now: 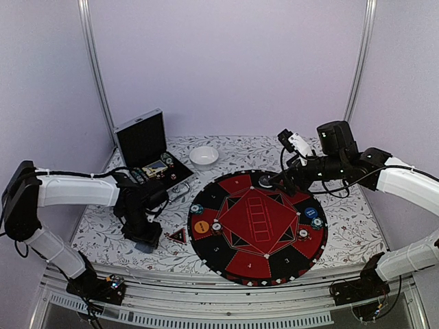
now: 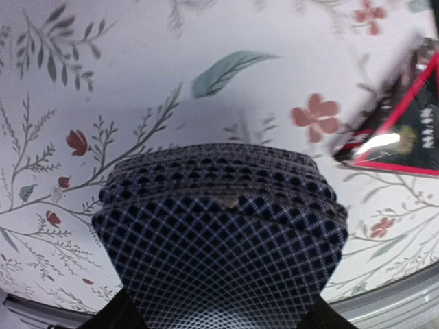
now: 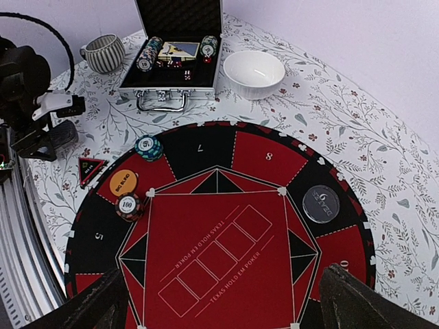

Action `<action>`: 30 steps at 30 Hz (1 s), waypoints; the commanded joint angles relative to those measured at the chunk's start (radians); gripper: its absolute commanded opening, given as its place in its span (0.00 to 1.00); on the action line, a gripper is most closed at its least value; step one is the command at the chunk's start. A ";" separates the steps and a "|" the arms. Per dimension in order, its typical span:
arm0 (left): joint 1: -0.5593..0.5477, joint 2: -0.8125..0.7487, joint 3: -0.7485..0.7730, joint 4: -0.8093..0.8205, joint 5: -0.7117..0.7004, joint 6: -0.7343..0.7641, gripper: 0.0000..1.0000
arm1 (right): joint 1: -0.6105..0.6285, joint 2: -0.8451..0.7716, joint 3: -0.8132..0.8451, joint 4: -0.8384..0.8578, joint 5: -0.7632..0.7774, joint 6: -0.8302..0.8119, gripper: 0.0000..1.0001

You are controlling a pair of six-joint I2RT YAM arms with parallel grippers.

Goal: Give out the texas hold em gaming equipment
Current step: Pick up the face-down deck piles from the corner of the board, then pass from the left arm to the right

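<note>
Cards [image 2: 219,253] hang as a slightly fanned stack, grey-blue backs up, just over the table [image 2: 137,82] left of the mat [image 1: 250,264]. They sit between the left claw's [image 1: 146,238] fingers [image 2: 106,321], which pinch the stack. The right claw [image 3: 219,301] hangs wide and empty over the mat's far side.

The step looks like picking up the deck to deal. To do it well, I would square the grip across the whole stack, since the offset upper cards could slide out. Then lift straight and stay off the triangle [image 2: 405,144] just beside.

The left wrist view alone shows the fanning and the back pattern; from above the deck is only a grey block under the claw. The right wrist view alone shows a striped cup [image 3: 104,53] beside the case and the lettering on the orange button [image 3: 123,183]. The top view alone shows both arms.
</note>
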 commanded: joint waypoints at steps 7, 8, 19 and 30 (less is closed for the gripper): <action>-0.319 0.076 0.423 -0.203 -0.164 0.237 0.48 | -0.015 0.121 0.130 0.083 -0.399 0.354 0.99; -0.361 0.096 0.459 -0.219 -0.171 0.263 0.49 | -0.015 0.144 0.125 0.118 -0.454 0.393 0.99; -0.480 0.184 0.609 -0.255 -0.187 0.416 0.48 | 0.078 0.352 0.039 0.363 -0.649 0.624 0.90; -0.502 0.151 0.643 -0.228 -0.200 0.445 0.47 | 0.117 0.481 -0.034 0.597 -0.757 0.766 0.79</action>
